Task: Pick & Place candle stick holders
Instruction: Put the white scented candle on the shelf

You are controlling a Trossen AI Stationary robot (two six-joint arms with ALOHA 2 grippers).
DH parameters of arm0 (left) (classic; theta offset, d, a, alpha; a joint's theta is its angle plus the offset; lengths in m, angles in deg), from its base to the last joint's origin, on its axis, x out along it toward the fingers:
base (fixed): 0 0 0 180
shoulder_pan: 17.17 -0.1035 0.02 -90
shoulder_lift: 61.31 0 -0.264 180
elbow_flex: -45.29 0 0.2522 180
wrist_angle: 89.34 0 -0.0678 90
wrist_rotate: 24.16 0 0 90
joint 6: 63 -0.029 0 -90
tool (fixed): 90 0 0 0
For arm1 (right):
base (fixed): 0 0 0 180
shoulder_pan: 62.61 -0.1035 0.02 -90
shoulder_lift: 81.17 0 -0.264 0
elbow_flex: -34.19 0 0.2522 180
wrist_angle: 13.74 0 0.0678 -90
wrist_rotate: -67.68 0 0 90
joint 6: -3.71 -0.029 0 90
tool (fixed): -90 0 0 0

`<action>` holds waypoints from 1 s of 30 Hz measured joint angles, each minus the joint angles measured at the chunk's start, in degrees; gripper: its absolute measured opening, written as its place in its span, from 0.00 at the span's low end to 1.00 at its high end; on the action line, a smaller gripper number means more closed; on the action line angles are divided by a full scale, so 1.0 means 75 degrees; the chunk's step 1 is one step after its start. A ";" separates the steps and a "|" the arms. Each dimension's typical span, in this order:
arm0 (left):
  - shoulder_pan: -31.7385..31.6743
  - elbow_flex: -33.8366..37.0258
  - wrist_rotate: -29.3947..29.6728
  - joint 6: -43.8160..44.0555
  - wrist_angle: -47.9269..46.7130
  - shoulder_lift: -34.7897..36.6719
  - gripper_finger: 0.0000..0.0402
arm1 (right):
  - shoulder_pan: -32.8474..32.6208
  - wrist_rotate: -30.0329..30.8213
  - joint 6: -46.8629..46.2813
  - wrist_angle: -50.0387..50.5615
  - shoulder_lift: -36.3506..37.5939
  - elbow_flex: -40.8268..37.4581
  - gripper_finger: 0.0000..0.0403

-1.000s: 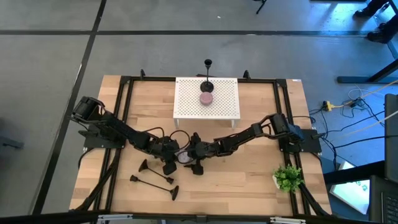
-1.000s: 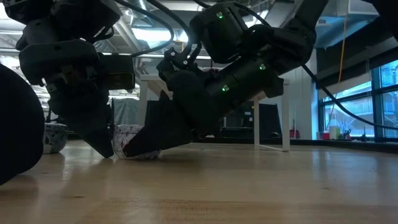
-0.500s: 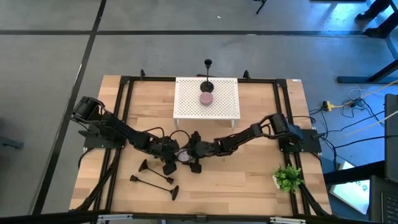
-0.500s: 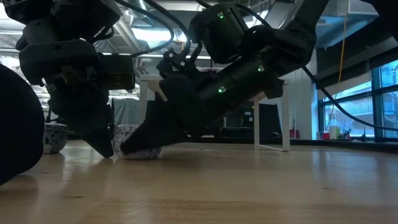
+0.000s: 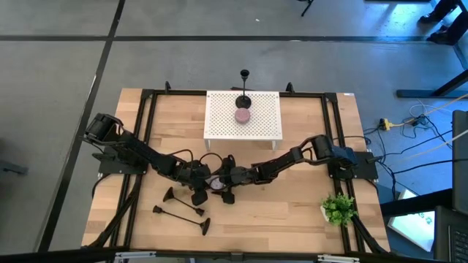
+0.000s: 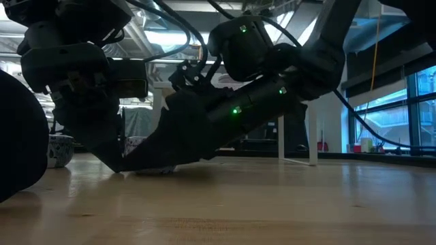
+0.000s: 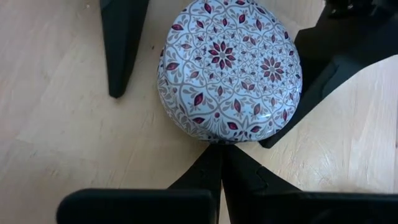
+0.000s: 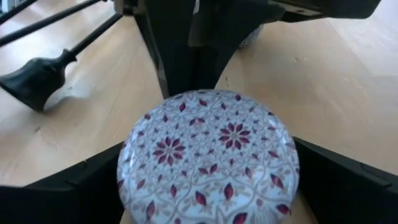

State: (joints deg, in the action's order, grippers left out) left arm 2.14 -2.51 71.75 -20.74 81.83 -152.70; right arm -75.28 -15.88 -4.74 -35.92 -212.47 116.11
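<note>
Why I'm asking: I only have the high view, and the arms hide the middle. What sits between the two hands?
Observer: A round, domed dish with a red flower pattern, lying on the table.
Operator: Is the right hand on it?
Observer: The right hand is open, with one finger on either side of the dish.
Operator: And the left?
Observer: The left hand is shut, its tip right at the dish's edge.
</note>
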 joint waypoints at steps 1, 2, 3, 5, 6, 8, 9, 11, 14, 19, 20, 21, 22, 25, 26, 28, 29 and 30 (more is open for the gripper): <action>0.0000 0.0000 0.0000 0.0000 0.0000 0.0000 0.01 | 0.0008 -0.0001 -0.0008 -0.0039 -0.0012 0.0000 0.98; 0.0000 0.0000 0.0000 0.0000 0.0000 0.0000 0.01 | 0.0019 -0.0006 -0.0007 -0.0094 -0.0035 0.0000 0.98; 0.0000 0.0000 0.0000 0.0000 0.0004 0.0000 0.01 | 0.0027 -0.0006 -0.0002 -0.0122 -0.0053 0.0000 0.98; 0.0000 0.0000 0.0000 0.0000 0.0009 0.0000 0.01 | 0.0046 -0.0009 -0.0002 -0.0122 -0.0053 0.0000 0.98; 0.0000 0.0000 0.0000 0.0000 0.0009 0.0000 0.00 | 0.0054 -0.0010 -0.0007 -0.0119 -0.0053 0.0000 0.98; 0.0000 0.0000 0.0000 0.0000 0.0012 0.0000 0.01 | 0.0062 -0.0011 -0.0005 -0.0119 -0.0053 0.0000 0.98; 0.0000 0.0000 0.0000 0.0000 0.0014 0.0000 0.01 | 0.0062 -0.0009 -0.0005 -0.0119 -0.0053 0.0000 0.98; 0.0000 0.0000 0.0000 0.0000 0.0015 0.0000 0.01 | 0.0062 -0.0009 -0.0005 -0.0110 -0.0053 0.0000 0.97; 0.0000 0.0000 0.0000 0.0000 0.0019 0.0000 0.00 | 0.0062 -0.0004 -0.0005 -0.0063 -0.0053 0.0006 0.92; 0.0000 0.0000 0.0003 0.0000 0.0020 0.0000 0.01 | 0.0064 -0.0010 -0.0060 -0.0017 -0.0053 0.0009 0.77; 0.0000 0.0000 0.0006 0.0001 0.0017 0.0000 0.00 | 0.0064 -0.0011 -0.0106 -0.0014 -0.0053 0.0009 0.74; -0.0001 0.0000 0.0000 0.0000 0.0020 0.0000 0.00 | 0.0064 -0.0004 -0.0140 -0.0014 -0.0053 0.0009 0.72; 0.0000 0.0000 0.0000 0.0000 0.0023 0.0000 0.01 | 0.0064 -0.0006 -0.0157 -0.0014 -0.0053 0.0009 0.72; -0.0001 0.0000 -0.0009 0.0000 0.0013 0.0000 0.01 | 0.0039 -0.0009 -0.0290 0.0030 -0.0050 0.0014 0.72; 0.0007 0.0000 -0.0027 0.0000 0.0007 0.0000 0.01 | 0.0030 -0.0014 -0.0425 0.0055 -0.0050 0.0017 0.72; 0.0015 0.0000 -0.0038 0.0000 -0.0012 0.0000 0.00 | 0.0024 -0.0157 -0.0641 0.0086 -0.0026 0.0020 0.72; 0.0020 0.0000 -0.0042 0.0000 -0.0024 0.0000 0.01 | 0.0024 -0.0289 -0.0731 0.0179 0.0021 0.0020 0.72; 0.0020 0.0000 -0.0057 0.0000 -0.0034 0.0000 0.01 | 0.0015 -0.0405 -0.0825 0.0282 0.0061 0.0020 0.72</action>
State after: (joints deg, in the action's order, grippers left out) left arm 2.30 -2.51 71.33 -20.74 81.58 -152.70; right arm -75.17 -18.91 -10.93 -33.81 -212.02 116.27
